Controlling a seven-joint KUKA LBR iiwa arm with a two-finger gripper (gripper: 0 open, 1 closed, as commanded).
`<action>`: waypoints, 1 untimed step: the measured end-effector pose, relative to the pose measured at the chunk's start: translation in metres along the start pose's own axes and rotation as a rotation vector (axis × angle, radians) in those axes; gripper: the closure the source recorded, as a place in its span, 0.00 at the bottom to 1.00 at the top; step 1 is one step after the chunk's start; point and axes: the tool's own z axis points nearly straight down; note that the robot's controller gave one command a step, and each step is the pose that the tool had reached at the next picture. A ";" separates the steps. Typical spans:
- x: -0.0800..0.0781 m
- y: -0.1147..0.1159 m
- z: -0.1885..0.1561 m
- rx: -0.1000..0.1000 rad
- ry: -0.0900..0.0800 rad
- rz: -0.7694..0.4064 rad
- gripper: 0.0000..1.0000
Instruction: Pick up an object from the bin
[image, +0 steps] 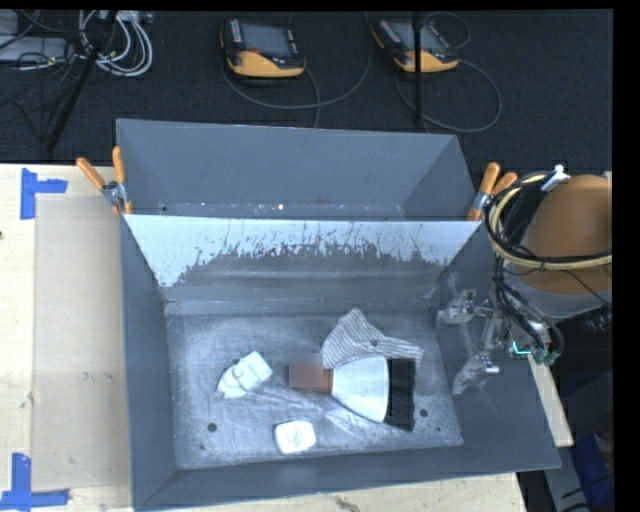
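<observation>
Hand (462, 348), spread wide with nothing in it, is held by the bin's (300, 190) right wall. Nearest it, a white brush (372, 388) with black bristles is laid mid-floor, touched by a striped cloth (358, 338).

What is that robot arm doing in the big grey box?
A robot arm reaches into the grey metal bin from the right to pick something up. Its gripper is open and empty, near the right wall. The closest things are a white brush with black bristles and a striped grey cloth, both untouched.
</observation>
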 end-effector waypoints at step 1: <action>-0.002 0.000 -0.004 0.002 -0.007 -0.003 0.00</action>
